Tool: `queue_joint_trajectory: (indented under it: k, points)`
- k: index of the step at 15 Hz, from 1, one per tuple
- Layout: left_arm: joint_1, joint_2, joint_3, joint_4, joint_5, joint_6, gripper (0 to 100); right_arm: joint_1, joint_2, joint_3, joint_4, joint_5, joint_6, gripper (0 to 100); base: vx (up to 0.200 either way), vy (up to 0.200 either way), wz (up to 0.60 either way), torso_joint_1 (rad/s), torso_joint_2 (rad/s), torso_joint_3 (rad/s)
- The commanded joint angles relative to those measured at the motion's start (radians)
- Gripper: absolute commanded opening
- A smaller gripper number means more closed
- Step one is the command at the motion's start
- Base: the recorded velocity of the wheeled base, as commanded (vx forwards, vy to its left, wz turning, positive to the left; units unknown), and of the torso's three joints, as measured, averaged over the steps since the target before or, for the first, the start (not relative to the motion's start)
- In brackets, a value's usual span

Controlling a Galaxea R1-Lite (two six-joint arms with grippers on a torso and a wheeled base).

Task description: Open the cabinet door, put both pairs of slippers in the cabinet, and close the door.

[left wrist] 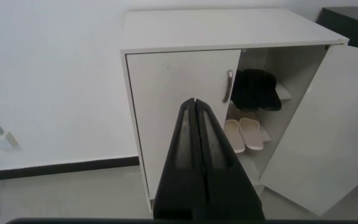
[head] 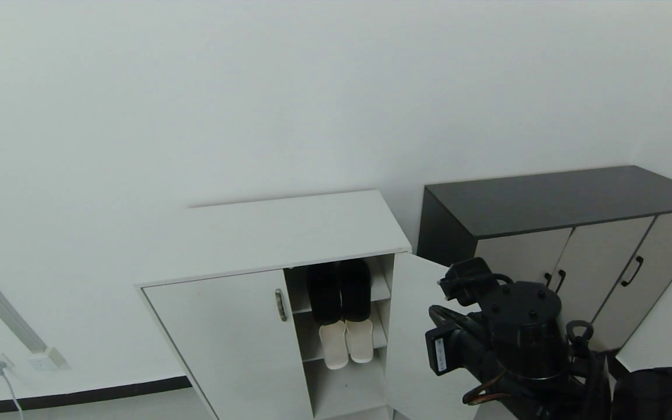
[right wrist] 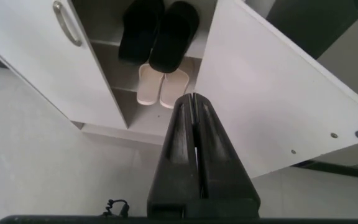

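Head view — black slippers, white slippers run front-to-back in cabinet — left fingers, right fingers closed.

Matte black right arm with rounded joint housing, white label on boxy wrist module, thin orange wires beneath, looped black cable, left claw and right claw black, tapered wedges

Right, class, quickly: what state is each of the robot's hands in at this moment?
Left hand: closed, holding nothing.
Right hand: closed, holding nothing.
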Motion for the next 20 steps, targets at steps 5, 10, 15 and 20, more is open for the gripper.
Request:
queue_joint_trajectory:
  k: [5,10,15,20]
  points:
    - [0.0,0.0,0.0,0.0,0.0,-0.001,0,-0.018,0.011,-0.003,-0.002,0.0,-0.001,0,-0.08,0.0,0.0,0.004,0.0,-0.001]
    - [0.0,0.001,0.0,0.0,0.0,0.0,0,-0.252,0.096,-0.141,0.038,0.034,-0.024,0,0.0,0.0,0.0,0.0,0.0,0.0]
    - [0.0,0.001,0.0,0.0,0.0,-0.001,0,-0.437,0.198,-0.353,0.147,0.14,-0.03,0,0.0,0.0,0.0,0.0,0.0,0.0]
    - [0.0,0.001,0.0,0.0,0.0,0.0,0,-0.556,0.336,-0.457,0.145,0.201,-0.041,0,0.0,0.0,0.0,0.0,0.0,0.0]
